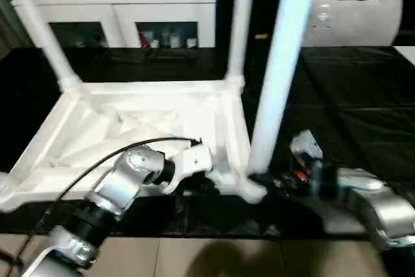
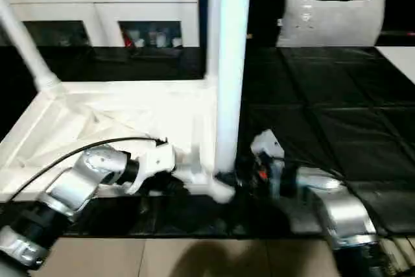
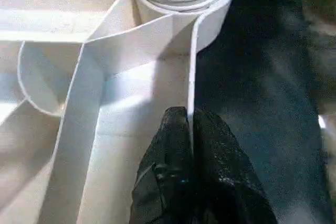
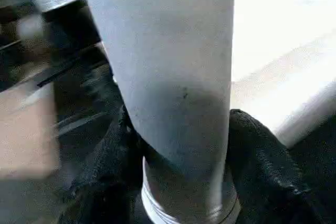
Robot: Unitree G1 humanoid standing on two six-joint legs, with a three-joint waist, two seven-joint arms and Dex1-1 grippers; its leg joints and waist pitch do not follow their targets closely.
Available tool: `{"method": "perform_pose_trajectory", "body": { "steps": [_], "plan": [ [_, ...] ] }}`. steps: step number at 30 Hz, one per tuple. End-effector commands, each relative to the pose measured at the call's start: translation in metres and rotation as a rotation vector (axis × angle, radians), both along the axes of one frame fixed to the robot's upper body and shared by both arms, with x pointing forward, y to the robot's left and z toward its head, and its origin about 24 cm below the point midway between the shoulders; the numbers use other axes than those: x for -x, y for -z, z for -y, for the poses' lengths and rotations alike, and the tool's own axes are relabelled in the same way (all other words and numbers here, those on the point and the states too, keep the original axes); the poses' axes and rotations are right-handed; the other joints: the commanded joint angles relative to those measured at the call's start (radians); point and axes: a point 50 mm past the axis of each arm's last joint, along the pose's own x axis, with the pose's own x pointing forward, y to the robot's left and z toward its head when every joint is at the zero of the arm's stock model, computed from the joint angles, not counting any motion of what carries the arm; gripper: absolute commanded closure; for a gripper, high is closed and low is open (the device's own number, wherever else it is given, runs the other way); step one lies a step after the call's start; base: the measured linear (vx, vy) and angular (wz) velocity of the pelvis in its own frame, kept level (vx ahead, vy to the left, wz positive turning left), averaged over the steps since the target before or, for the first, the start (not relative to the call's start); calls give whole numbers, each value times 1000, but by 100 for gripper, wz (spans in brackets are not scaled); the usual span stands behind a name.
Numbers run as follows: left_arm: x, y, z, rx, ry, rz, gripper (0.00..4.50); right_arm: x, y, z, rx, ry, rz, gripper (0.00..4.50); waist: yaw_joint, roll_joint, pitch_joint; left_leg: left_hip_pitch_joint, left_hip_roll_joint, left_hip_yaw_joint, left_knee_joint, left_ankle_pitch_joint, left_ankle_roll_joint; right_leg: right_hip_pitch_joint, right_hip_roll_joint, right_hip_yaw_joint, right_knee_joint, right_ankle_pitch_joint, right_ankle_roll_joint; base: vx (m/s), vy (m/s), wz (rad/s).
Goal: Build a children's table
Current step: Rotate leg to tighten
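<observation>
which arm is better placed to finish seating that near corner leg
Right. The right gripper already clasps the near leg just above its corner socket, while the left gripper is pinched shut on the tabletop rim, steadying it.

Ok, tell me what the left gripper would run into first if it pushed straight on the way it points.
Pinching the tabletop's thin edge wall, the left gripper points along it toward the round corner socket holding the near leg. That socket would probably be met first, though depth is hard to judge.
</observation>
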Motion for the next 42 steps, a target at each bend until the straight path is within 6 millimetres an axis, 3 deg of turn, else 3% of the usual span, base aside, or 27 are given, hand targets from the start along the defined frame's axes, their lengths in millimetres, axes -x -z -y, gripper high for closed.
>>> {"method": "perform_pose_trajectory", "body": {
  "steps": [1,2,4,5,6,7,8,13,18,25,30,36,38,39,42],
  "plan": [
    [3,2,30,60,-50,-31,450,-8,6,-24,0,97,-62,250,-15,-14,-32,-23,26,-13,-85,-261,3,59,-60,32,-102,-588,-30,0,0,0],
    [-2,0,37,77,-119,-23,450,-15,11,-27,29,198,-82,250,-20,-11,-32,-23,27,-14,-85,-260,1,55,-61,32,-104,-581,-25,0,0,0],
    [-9,-4,47,103,-217,-8,450,-25,16,-32,61,331,-85,250,-50,-9,-33,-16,22,-13,-78,-301,6,43,-58,27,-114,-582,-30,0,0,0],
    [-12,-5,51,113,-250,-2,450,-29,17,-35,63,370,-77,250,-55,-10,-34,-17,20,-15,-77,-302,9,46,-59,24,-116,-579,-29,0,0,0],
    [-12,-5,51,113,-250,-2,450,-29,17,-35,63,370,-77,250,-58,-11,-37,-26,20,-16,-79,-283,22,54,-61,26,-114,-555,-29,0,0,0],
    [-16,-9,58,133,-299,11,450,-35,15,-39,35,420,-51,195,-60,-11,-38,-24,23,-12,-79,-265,36,48,-62,31,-114,-517,-43,0,0,0],
    [-16,-11,61,138,-306,20,450,-37,14,-41,14,441,-48,182,-62,-11,-40,-25,23,-11,-78,-258,42,49,-61,32,-112,-500,-52,0,0,0],
    [-14,-12,62,133,-270,55,450,-40,4,-40,-40,457,-6,134,-43,-16,-49,-31,30,-4,-75,-128,86,56,-61,46,-87,-331,-122,0,0,0],
    [-14,-9,51,110,-259,67,450,-37,0,-27,-25,408,40,100,-30,-12,-51,-33,34,-2,-71,-66,108,59,-59,49,-70,-210,-165,0,0,0],
    [-11,-1,29,60,-161,81,450,-31,-8,11,25,280,94,48,-16,-8,-47,-27,39,-1,-75,-120,95,56,-61,50,-77,-271,-153,0,0,0],
    [-6,3,15,12,-43,83,450,-24,-17,31,75,121,123,8,-7,-11,-47,-29,38,0,-73,-121,110,58,-62,51,-74,-261,-162,0,0,0],
    [6,4,3,-11,144,59,450,-14,-23,33,82,-108,121,8,3,-14,-46,-26,43,0,-73,-133,113,55,-64,52,-73,-291,-167,0,0,0],
    [7,4,2,-14,160,58,450,-12,-24,33,71,-142,115,42,7,-13,-47,-24,44,1,-73,-130,111,53,-64,53,-71,-290,-172,0,0,0],
    [11,5,-1,-25,210,48,450,-7,-26,31,57,-235,94,42,7,-15,-46,-24,45,1,-73,-129,111,53,-63,53,-71,-288,-173,0,0,0],
    [13,5,-4,-40,261,42,450,-4,-26,30,43,-305,69,68,14,-15,-46,-25,47,1,-73,-128,114,54,-64,54,-68,-282,-177,0,0,0]
  ]
}}
